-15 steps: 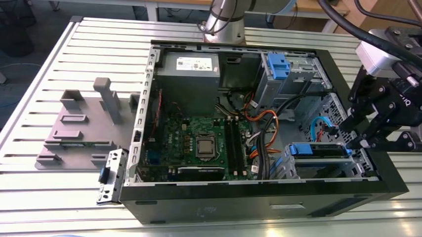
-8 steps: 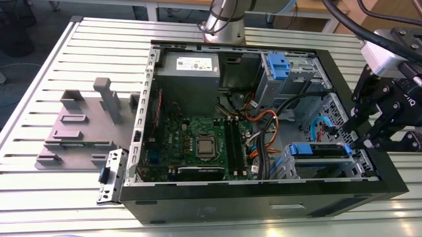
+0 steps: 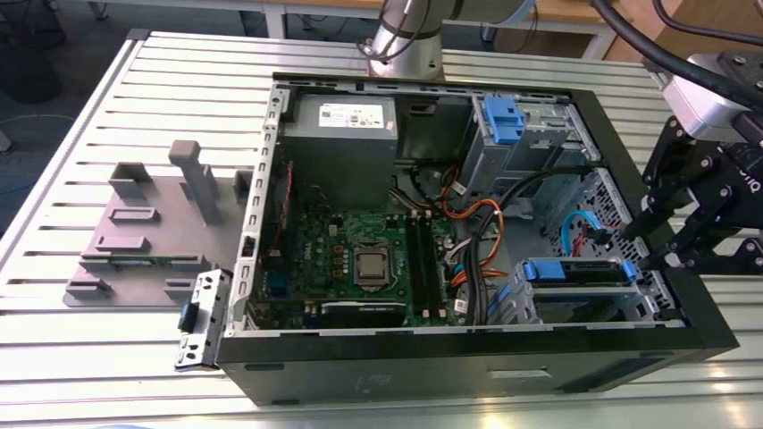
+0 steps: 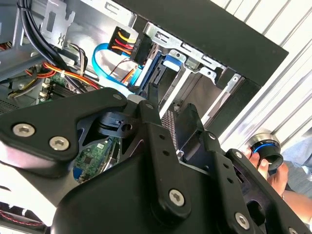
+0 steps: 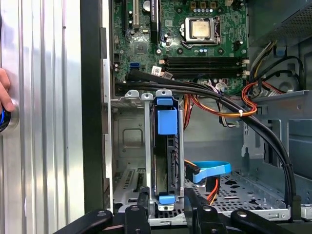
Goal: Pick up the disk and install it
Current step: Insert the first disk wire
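Where the open case (image 3: 477, 362) lies on its side on the slatted bench (image 3: 96, 357), the disk (image 3: 578, 272) sits in a drive bay. The bay is at the case corner nearest the camera, on the exterior view's right. Blue rail shows along the disk's upper edge.

Gripper (image 3: 667, 259) hangs over that same corner, at the case wall, pointing down toward the bay.

First wrist view:
- Disk edge-on between two grey bay uprights, with a blue tab (image 5: 166, 122) on its far end.
- Jaws spread wider than the disk, one finger (image 5: 144, 202) to each side of it; nothing held.
- Blue cable (image 5: 210, 170) and orange wires lie just beside the bay.
- Motherboard (image 5: 195, 44) beyond the bay, with a black cable bundle (image 5: 204, 92) crossing between.

A blue bracket (image 3: 501, 121) sits in the cage at the far case corner on the same side. Grey fixture (image 3: 149, 232) stands on the bench off the opposite side of the case, well apart. A person's hand (image 5: 5, 92) rests on a round knob (image 4: 264, 145) with a blue ring, on the bench outside the case wall.
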Controlling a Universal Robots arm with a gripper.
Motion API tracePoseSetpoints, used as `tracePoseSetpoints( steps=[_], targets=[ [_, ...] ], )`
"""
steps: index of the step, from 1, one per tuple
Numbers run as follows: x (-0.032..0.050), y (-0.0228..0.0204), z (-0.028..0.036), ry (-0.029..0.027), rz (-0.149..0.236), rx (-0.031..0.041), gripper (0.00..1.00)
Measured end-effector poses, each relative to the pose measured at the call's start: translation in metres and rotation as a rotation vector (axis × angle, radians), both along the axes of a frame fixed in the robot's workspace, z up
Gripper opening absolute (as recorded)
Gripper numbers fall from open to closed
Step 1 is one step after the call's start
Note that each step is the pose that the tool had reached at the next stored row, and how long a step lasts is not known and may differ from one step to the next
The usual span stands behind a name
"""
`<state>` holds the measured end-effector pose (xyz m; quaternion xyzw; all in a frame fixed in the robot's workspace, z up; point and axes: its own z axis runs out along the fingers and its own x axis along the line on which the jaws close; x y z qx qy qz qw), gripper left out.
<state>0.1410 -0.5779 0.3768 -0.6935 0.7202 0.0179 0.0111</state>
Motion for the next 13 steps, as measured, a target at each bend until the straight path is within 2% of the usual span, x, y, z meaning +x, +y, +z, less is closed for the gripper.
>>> tracePoseSetpoints(
  steps=[13],
  targets=[
    [0.0079, 0.0000, -0.0002, 0.0000, 0.000, 0.0000, 0.41]
  ],
)
